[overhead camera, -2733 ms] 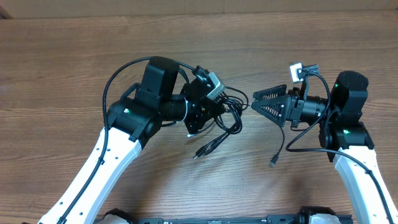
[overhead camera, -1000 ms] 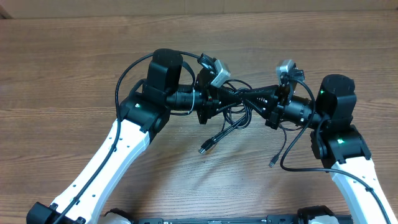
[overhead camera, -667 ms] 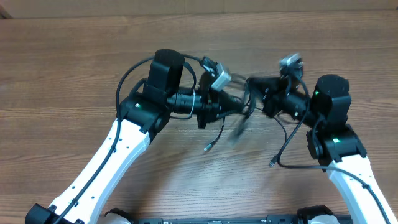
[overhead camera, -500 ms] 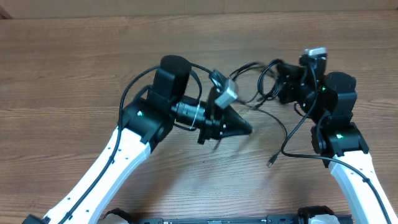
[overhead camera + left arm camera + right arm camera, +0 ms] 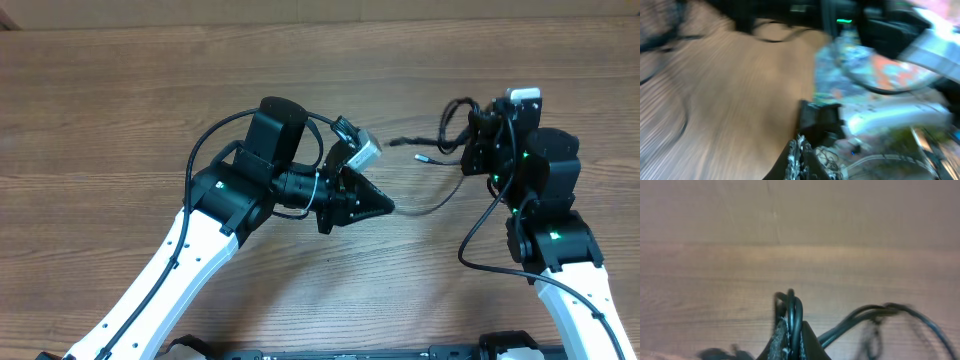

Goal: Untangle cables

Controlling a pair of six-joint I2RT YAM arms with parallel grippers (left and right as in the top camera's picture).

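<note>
Looking down from overhead, the cables [image 5: 441,139] hang bunched at the upper right of the frame. The right gripper [image 5: 470,148] is clamped tight on the bundle, and two metal-tipped plug ends trail leftward over the wooden table [image 5: 120,100]. The left gripper [image 5: 385,207], near the centre, is closed to a point. One thin cord arcs to just beside its tip, and whether it is pinched there I cannot tell.

The left wrist view is smeared with blur, so its fingers [image 5: 796,159] show nothing definite.

The right wrist view shows black cord looped up between the fingers [image 5: 781,339], with more strands off to the lower right.

These cords look light, limp and slick. A single strand just behind a plug is probably the best place to take hold.
</note>
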